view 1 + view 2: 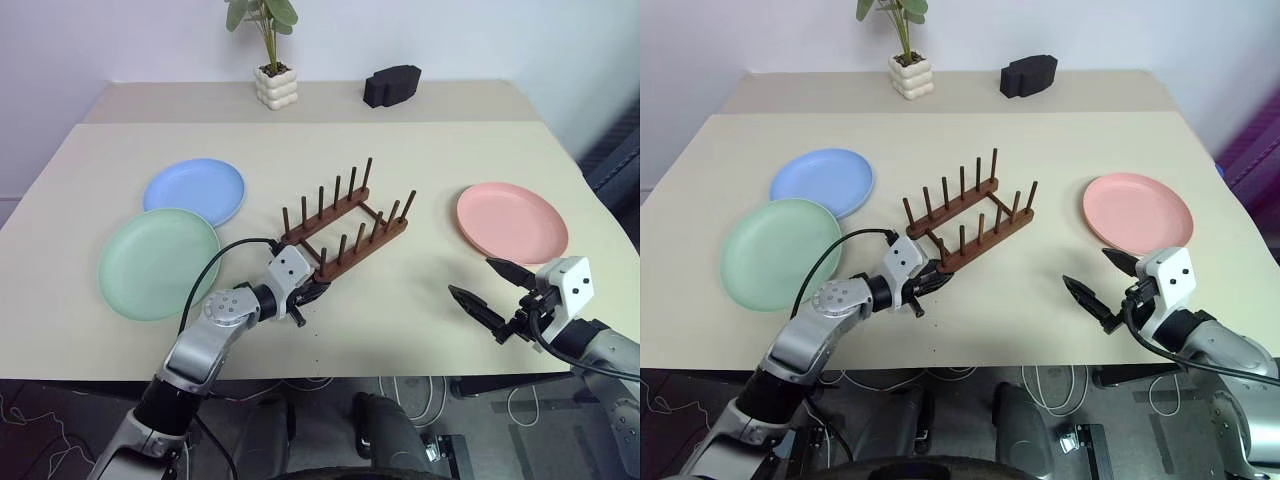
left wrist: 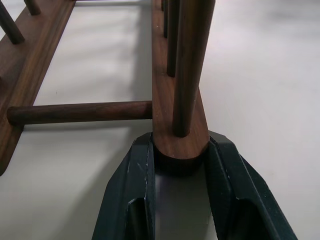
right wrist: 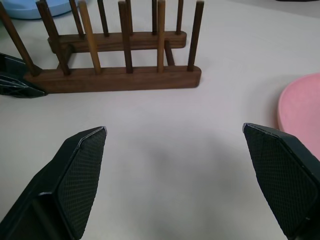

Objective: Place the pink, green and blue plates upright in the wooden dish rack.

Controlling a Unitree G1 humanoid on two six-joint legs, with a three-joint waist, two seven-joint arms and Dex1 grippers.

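Note:
The dark brown wooden dish rack (image 1: 345,228) stands at the middle of the table with no plate in it. My left gripper (image 1: 315,290) is shut on the near end of its front rail, and in the left wrist view both fingers (image 2: 135,185) press against that rounded rail end (image 2: 180,145). To the left lie the green plate (image 1: 158,263) and, just behind it, the blue plate (image 1: 194,190), both flat. The pink plate (image 1: 511,222) lies flat on the right. My right gripper (image 1: 472,277) hangs open in front of the pink plate, holding nothing.
A potted plant in a white pot (image 1: 275,85) and a black blocky object (image 1: 391,85) stand at the table's far edge. The beige table (image 1: 400,320) has bare surface between the rack and the right gripper. Cables hang below the front edge.

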